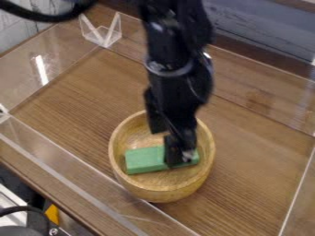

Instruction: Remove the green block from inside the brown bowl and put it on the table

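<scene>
One green block lies inside the brown bowl; the pincer, jaws apart, hangs over it, nothing lifted yet.

The arm is black all over, a thick blocky column running from the top centre of the frame toward the middle. Its claw ends in narrow, flat black fingers.

Green block — plain matte green; brown bowl — light-brown with faint grain; table medium-brown wood-grain; gripper black.
</scene>
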Robot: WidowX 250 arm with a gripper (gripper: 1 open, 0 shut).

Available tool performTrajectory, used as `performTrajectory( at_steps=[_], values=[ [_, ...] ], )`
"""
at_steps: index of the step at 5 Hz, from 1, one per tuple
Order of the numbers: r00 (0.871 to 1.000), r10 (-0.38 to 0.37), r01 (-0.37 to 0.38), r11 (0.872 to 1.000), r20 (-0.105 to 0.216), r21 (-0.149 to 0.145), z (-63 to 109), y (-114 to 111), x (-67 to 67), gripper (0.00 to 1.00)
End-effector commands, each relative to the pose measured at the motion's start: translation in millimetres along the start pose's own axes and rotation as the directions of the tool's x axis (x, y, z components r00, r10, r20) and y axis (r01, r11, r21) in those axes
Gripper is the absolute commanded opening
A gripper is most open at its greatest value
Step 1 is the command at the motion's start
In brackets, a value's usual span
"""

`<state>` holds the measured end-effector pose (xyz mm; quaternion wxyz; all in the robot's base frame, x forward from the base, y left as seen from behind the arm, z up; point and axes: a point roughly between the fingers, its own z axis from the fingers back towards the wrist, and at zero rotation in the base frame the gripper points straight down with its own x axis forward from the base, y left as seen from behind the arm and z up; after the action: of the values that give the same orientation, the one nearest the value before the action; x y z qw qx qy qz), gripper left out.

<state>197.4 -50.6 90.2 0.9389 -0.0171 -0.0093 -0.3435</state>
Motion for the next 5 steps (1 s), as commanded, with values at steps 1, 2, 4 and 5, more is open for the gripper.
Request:
performTrajectory(
  at_steps=[1, 2, 4, 5],
  values=[
    [0.999, -0.048, 0.048, 0.999, 0.004, 0.023, -7.6, 1, 9.6, 1.00],
    [0.999, -0.040, 0.040, 0.999, -0.003, 0.029, -12.0, 6, 3.2, 1.00],
    [0.996, -0.088, 0.088, 0.996, -0.011, 0.027, -22.7, 20, -7.3, 1.00],
    [0.989, -0.145, 0.146, 0.989, -0.011, 0.024, -34.0, 31, -13.9, 1.00]
  ],
)
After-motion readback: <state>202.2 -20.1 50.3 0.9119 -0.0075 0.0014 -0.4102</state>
